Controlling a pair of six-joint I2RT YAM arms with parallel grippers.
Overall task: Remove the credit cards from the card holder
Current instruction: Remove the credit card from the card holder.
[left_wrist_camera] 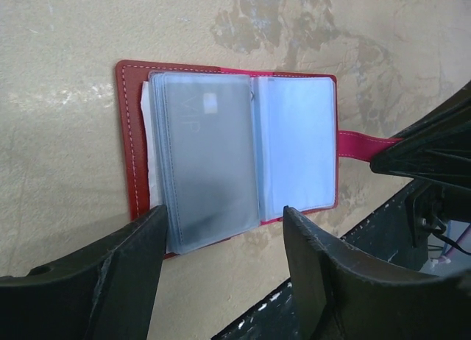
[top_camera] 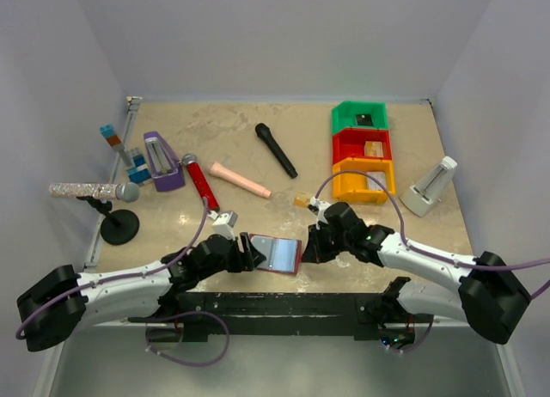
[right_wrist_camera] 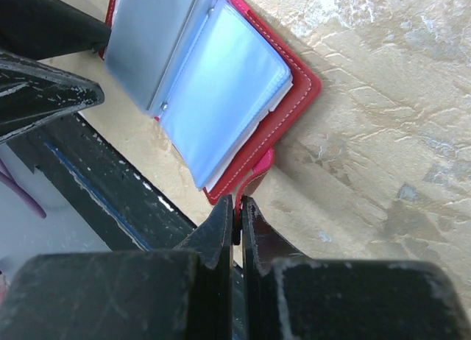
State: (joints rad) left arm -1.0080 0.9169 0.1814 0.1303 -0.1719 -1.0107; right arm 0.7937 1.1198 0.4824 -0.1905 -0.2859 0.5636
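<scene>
Dark red and stitched, the card holder point(top_camera: 277, 253) is lying open on the desk point(top_camera: 241, 139) near its front edge, between the two arms. The right end effector point(right_wrist_camera: 237, 207) is pinching the holder's red tab point(left_wrist_camera: 364, 143), fingers almost together. The left end effector point(left_wrist_camera: 221, 226) is standing wide, straddling the near edge of the shiny sleeves point(left_wrist_camera: 298, 145). A silver-grey card point(left_wrist_camera: 210, 152) marked VIP is showing through the top sleeve. The sleeves are looking floppy and slick, while the card is probably thin, light and stiff. Gripping an exposed card edge and sliding it along the pocket seems the soundest hold.
</scene>
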